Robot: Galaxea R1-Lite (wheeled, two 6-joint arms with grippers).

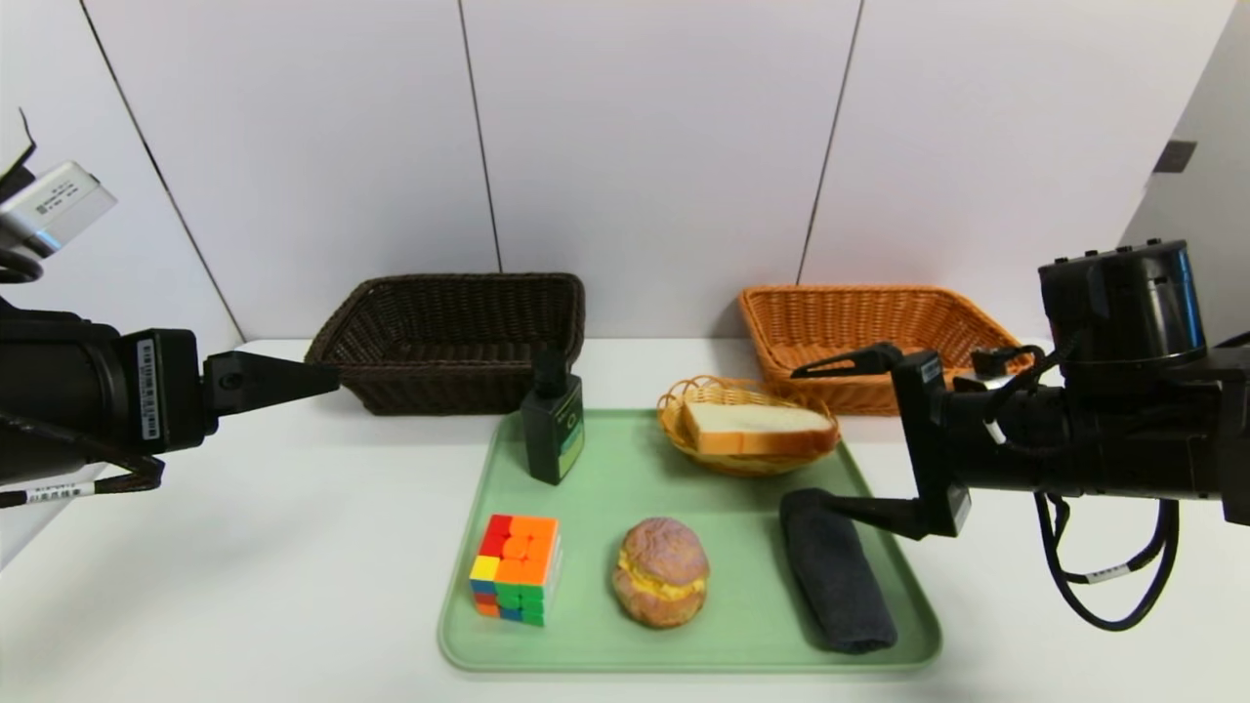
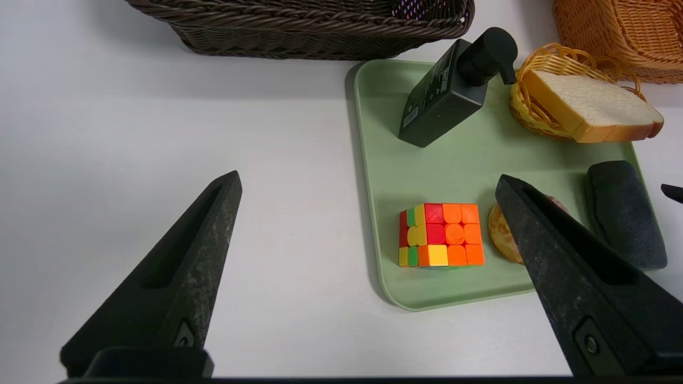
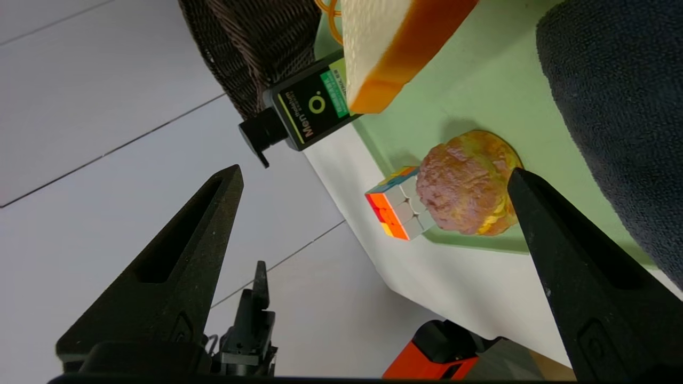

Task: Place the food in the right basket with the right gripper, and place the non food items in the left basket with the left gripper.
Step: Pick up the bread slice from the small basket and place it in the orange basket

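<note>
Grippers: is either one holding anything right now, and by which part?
Nothing is held. The left gripper and right gripper both have open, empty jaws; bread, bun and cube lie untouched.

Bread (image 1: 754, 428) behind bun (image 1: 661, 570), cube (image 1: 515, 567) left, cloth (image 1: 836, 570) right.

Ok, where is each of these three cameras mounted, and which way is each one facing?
Head: high on the robot, looking forward and down at the green tray; left gripper and right gripper both show.
Left wrist: behind its open fingers, facing the puzzle cube.
Right wrist: rolled sideways, facing the bun.
All three share the bottle.
</note>
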